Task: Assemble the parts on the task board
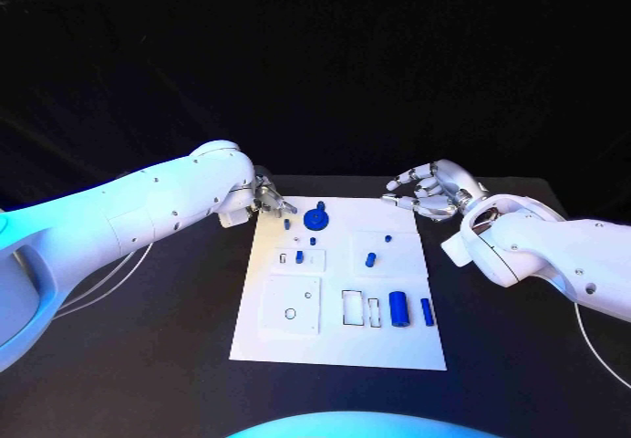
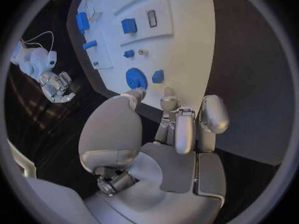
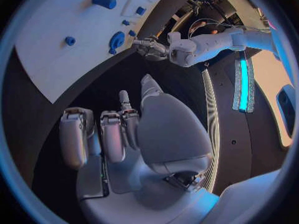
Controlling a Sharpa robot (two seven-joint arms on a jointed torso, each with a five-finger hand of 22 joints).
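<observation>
Reaching at the far left corner of the task board (image 1: 263, 338), the left hand (image 1: 270, 202) is seen with its fingers apart and nothing held; in the left wrist view the fingertips (image 2: 168, 102) lie at the board's edge, just beside a small blue part (image 2: 157, 76) and a round blue gear-like part (image 2: 136, 78).

The step in hand is judged to be a pick of one of these two far parts. The small piece should be approached from above, with thumb and one finger brought to opposite sides, so that the round part beside it is not nudged. The board should not be pushed; a light closing is advised, since so small a part is judged likely to skid on the smooth white surface.

The right hand (image 1: 423, 193) is held off the board past its far right corner, over the black table (image 1: 171, 365), fingers curled loosely, nothing gripped.

Board noted: white, rectangular, flat in the middle of the table, with raised white panels and outlined slots. Blue parts are scattered on it: the round part (image 1: 317, 219) at the far edge, small pieces (image 1: 374, 256) mid-board, and a larger blue cylinder (image 1: 398, 312) with a slimmer blue piece (image 1: 425, 311) near the right edge, lying on their sides.
</observation>
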